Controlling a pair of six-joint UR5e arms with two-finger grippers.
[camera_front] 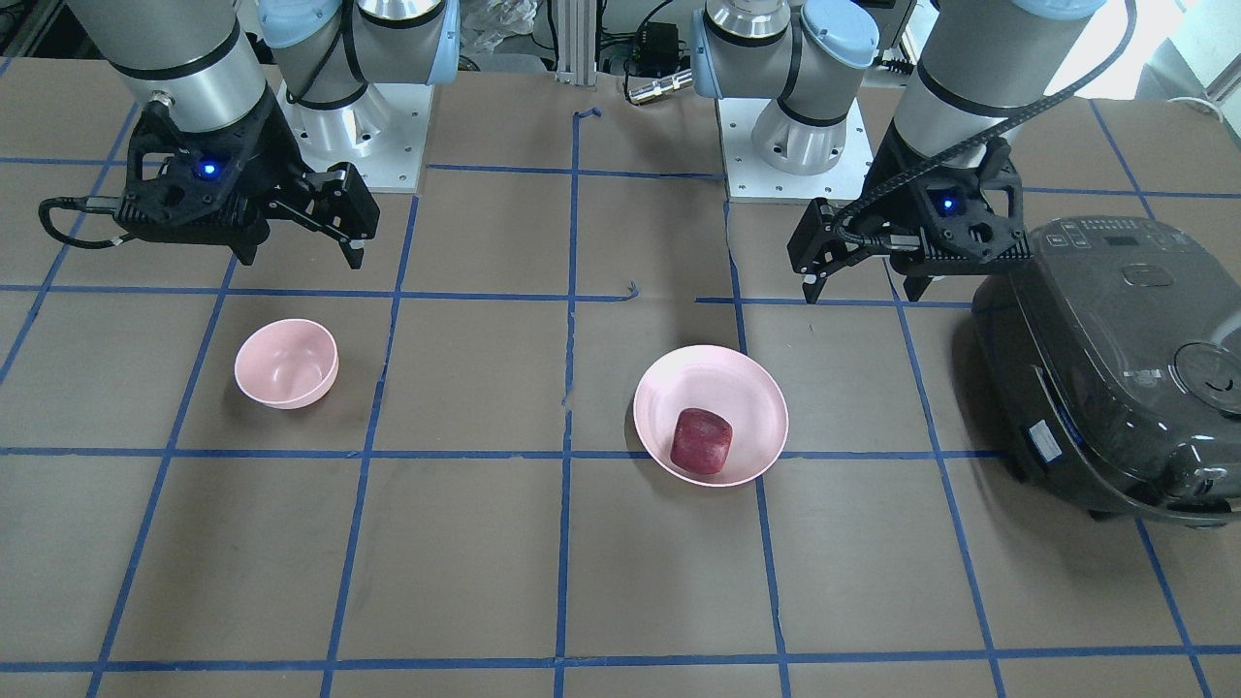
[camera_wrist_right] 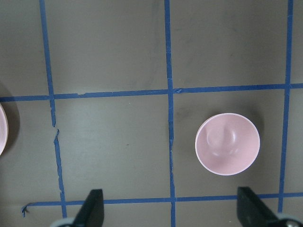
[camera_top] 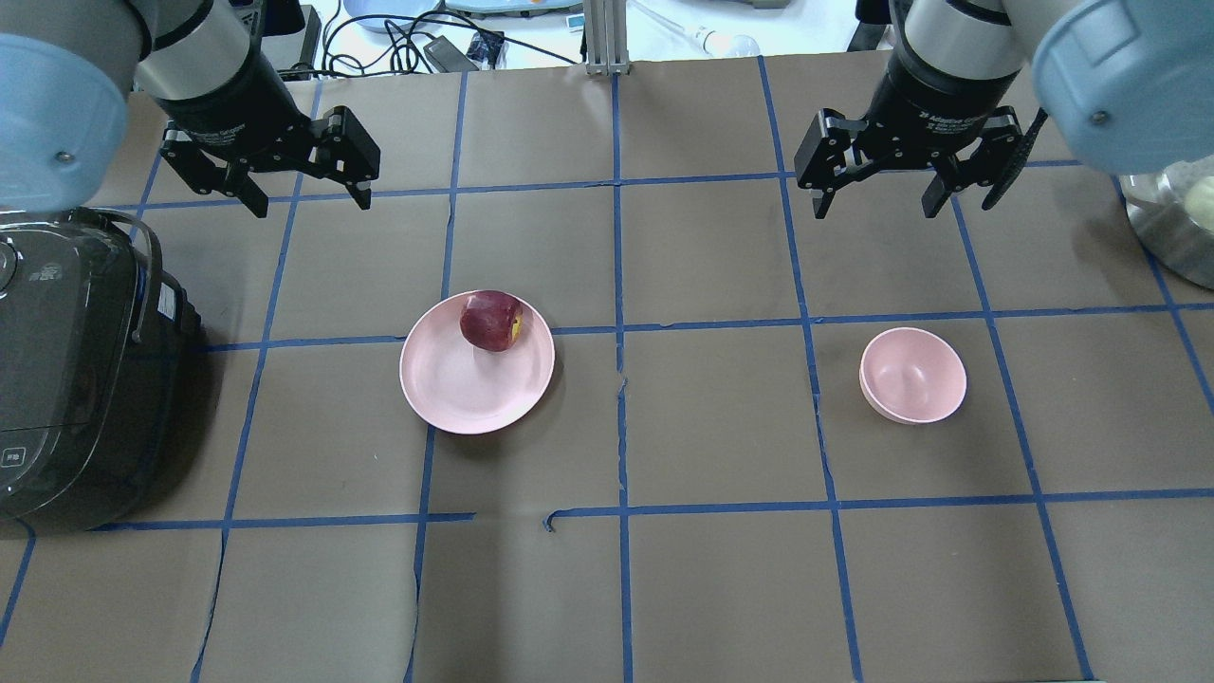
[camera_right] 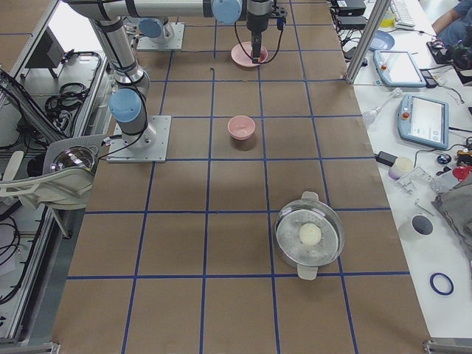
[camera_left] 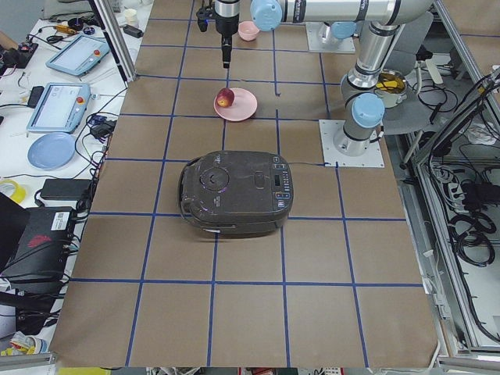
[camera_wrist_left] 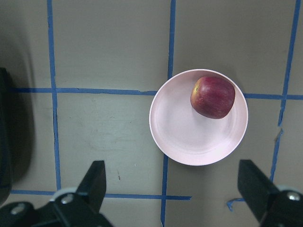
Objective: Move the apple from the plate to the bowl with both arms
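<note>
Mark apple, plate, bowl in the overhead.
apple (camera_top: 491, 321), overhead view, middle of red skin.
plate (camera_top: 465, 389), overhead view, bare floor near middle.
bowl (camera_top: 912, 375), overhead view, inside bottom.

Brown-topped work table in a cluttered lab bay.

The table (camera_top: 721, 588) is covered in brown board marked into squares by blue tape lines (camera_top: 621, 256), torn or kinked in places. An aluminium post (camera_top: 597, 38) stands at its far edge in the overhead view. Along the operators' side runs a white bench (camera_left: 86, 168) with teach pendants (camera_left: 56, 108) and loose leads; behind the opposite side, cable bundles (camera_left: 473, 199) hang on metal framing. Lighting is even, shadows soft.
</note>
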